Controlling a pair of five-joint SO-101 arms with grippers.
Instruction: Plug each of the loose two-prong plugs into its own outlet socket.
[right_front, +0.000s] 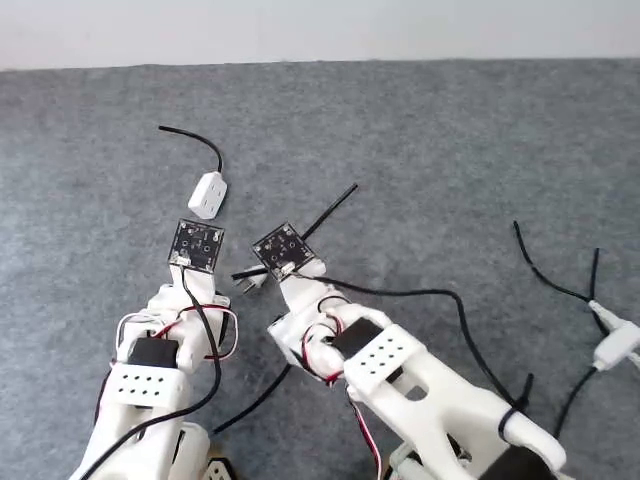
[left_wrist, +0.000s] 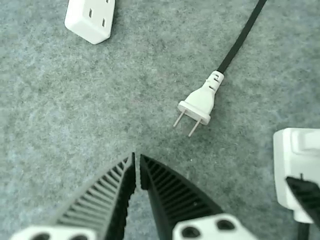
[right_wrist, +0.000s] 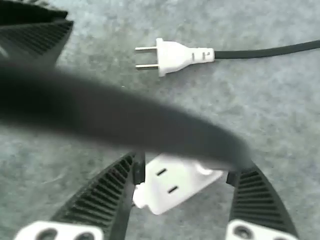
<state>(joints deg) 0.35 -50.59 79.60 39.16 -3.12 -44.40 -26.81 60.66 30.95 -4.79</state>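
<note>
The left tool (left_wrist: 136, 159) hangs low over the grey surface (right_front: 420, 140) with its two fingers pressed together and nothing in them. Just ahead of its tips, off toward the other arm, the loose plug (left_wrist: 197, 105) lies flat. Its prongs point back toward the tool and its black cord runs away from it. That lie probably suits a pick-up by the white body, since the prongs would stay free for insertion. Farther ahead of this tool, on its outer side, the first socket (left_wrist: 90, 17) rests with its slotted face up, well apart from the plug.

The right tool (right_wrist: 190, 165) has its fingers apart with the second socket (right_wrist: 170, 186) lying between them. One finger touches the socket's end. The other side is crossed by a blurred black cable (right_wrist: 100, 120), so I cannot tell whether that finger presses too. Straddling the socket this way looks meant to brace it while a plug is pushed in. The same plug lies just beyond this tool's tips, with its prongs toward the left tool.

Well out past the right arm's outer side lies another white cord end (right_front: 615, 345), too small to identify.

No plug is seated yet. The likely next step is for the left tool to open over the plug.
</note>
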